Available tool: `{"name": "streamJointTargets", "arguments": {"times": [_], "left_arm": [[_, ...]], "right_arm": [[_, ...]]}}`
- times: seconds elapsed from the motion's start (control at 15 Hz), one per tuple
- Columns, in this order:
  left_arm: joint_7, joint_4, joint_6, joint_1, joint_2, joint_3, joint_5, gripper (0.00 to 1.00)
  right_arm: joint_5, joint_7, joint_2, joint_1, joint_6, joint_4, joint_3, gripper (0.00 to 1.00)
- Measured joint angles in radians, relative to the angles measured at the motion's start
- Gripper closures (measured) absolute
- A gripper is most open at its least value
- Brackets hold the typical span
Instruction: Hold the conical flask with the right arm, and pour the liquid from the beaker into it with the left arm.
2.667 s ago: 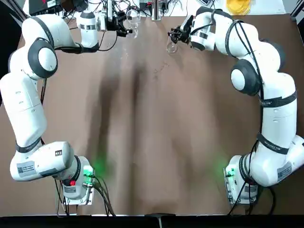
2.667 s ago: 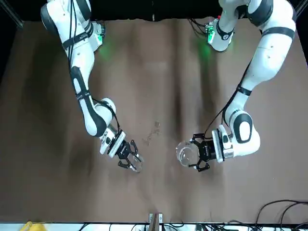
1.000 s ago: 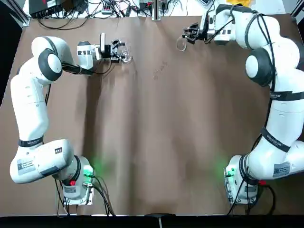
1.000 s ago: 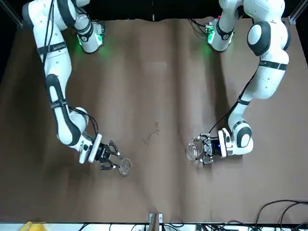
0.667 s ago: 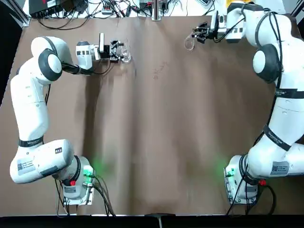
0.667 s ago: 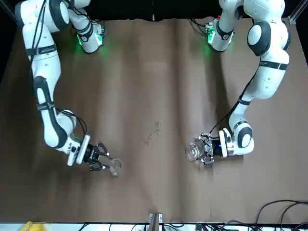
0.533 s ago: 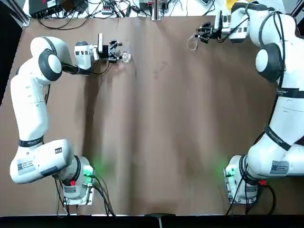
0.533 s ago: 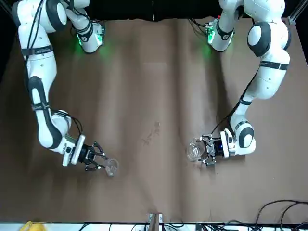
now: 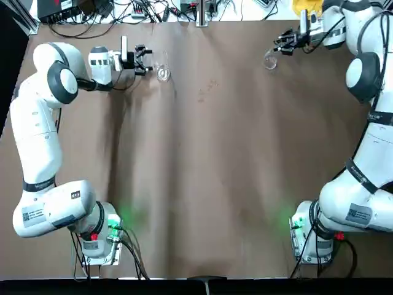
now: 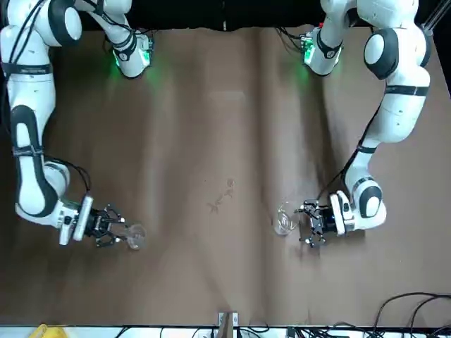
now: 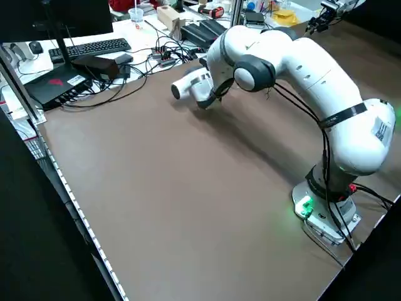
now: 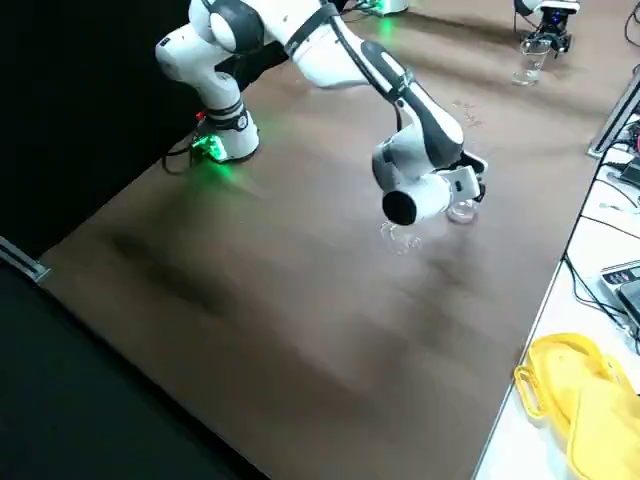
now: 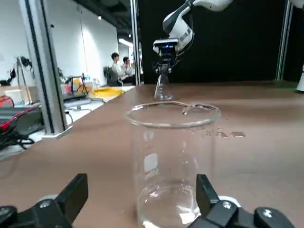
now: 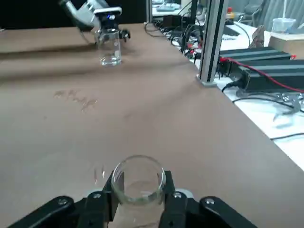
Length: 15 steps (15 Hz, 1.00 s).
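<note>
Your left gripper [image 9: 146,59] sits spread, the beaker [image 9: 163,72] free at its 3 o'clock; your right gripper [image 9: 280,47] pinches the conical flask [image 9: 270,61].

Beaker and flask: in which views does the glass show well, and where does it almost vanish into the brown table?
Left wrist view: the beaker is plain, with a bright rim and highlights, and the flask stands out against the dark background. Right wrist view: the flask's round mouth is plain up close. Top view: both are only faint glints. Front view: thin pale outlines with hardly any shadow.
</note>
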Motion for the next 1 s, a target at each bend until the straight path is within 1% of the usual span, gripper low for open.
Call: {"name": "streamJointTargets", "arguments": {"times": [0.2,0.27,0.53,0.73,0.87,1.0], "left_arm": [[-0.128,0.006,0.0,0.003,-0.073,0.039,0.075,0.0],[-0.247,0.01,0.0,0.003,-0.135,0.063,0.142,0.0],[-0.542,0.012,0.0,0.003,-0.261,0.1,0.314,0.0],[-0.759,0.012,0.005,0.003,-0.345,0.105,0.436,0.0],[-0.906,0.011,0.006,0.003,-0.399,0.105,0.527,0.0],[-1.101,0.008,0.006,0.002,-0.455,0.105,0.638,0.0]], "right_arm": [[-0.096,0.014,0.0,-0.071,-0.037,0.032,-0.002,0.61],[-0.136,0.015,0.0,-0.118,-0.088,0.047,-0.004,0.61],[-0.207,0.012,0.001,-0.196,-0.129,0.054,-0.005,0.61],[-0.236,0.006,0.003,-0.221,-0.176,0.054,-0.005,0.61],[-0.267,0.005,0.004,-0.225,-0.183,0.054,-0.005,0.61],[-0.279,0.004,0.003,-0.233,-0.193,0.055,-0.005,0.61]]}}
